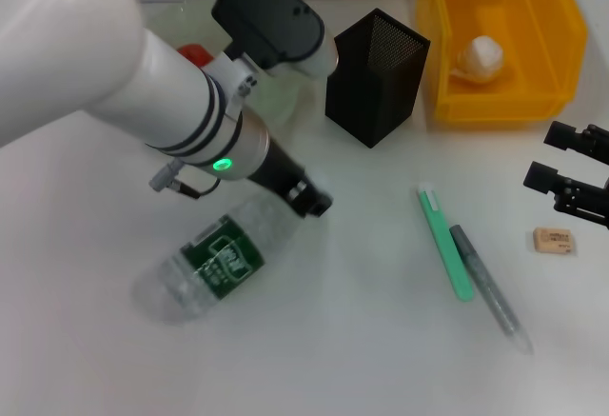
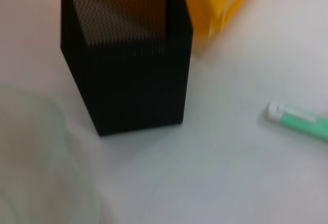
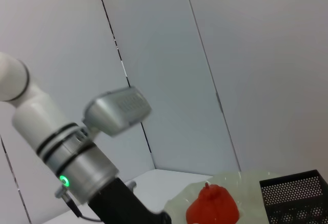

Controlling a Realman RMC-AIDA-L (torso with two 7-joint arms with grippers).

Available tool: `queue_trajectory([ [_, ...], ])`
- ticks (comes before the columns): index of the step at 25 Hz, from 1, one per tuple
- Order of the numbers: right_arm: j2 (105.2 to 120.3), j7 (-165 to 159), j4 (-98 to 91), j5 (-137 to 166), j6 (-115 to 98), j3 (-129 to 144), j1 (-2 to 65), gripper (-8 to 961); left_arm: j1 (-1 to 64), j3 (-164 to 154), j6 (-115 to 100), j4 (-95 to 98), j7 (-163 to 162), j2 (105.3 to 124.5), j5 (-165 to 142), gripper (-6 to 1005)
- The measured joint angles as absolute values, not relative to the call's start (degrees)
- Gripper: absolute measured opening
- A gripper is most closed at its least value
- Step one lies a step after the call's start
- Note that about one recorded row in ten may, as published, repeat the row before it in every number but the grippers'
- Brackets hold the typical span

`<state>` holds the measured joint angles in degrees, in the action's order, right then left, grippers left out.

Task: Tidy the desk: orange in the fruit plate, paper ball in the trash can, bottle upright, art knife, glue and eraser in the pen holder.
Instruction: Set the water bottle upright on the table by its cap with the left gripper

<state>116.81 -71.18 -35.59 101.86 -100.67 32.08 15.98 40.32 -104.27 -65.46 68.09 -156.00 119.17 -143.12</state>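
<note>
A: White desk surface (image 1: 362, 340) filling the head view here, smooth, matte, evenly lit, only soft shadows on it.

B: And behind it, in the right wrist view, a pale grey wall (image 3: 246, 70) made of flat panels.

A: Thin dark seams (image 3: 118, 55) between those panels, running slanted across that view.

B: A second seam (image 3: 210, 70) further along, fainter, the same slant.

A: The light is diffuse, no hard glare on the panels.

B: In the left wrist view the same white top (image 2: 230, 172), plain, slightly glossy. No window or floor showing in any view.
</note>
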Motion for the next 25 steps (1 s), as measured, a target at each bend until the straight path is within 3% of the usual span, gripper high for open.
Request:
queue_trajectory([
  [3,116.81,-71.2,-35.6,101.8,-100.6,32.1,16.0,769,34.8,-103.8,-64.2,75.5,-152.8,119.00,-142.9,436],
  [15,117.32,-71.6,-35.6,101.8,-100.9,31.5,16.0,769,23.1,-98.4,-62.1,85.1,-134.5,118.71,-128.4,436],
  [25,118.06,-70.8,-33.3,101.8,-100.8,28.0,16.6,768,18.8,-87.0,-65.6,77.0,-110.3,118.55,-104.1,435],
])
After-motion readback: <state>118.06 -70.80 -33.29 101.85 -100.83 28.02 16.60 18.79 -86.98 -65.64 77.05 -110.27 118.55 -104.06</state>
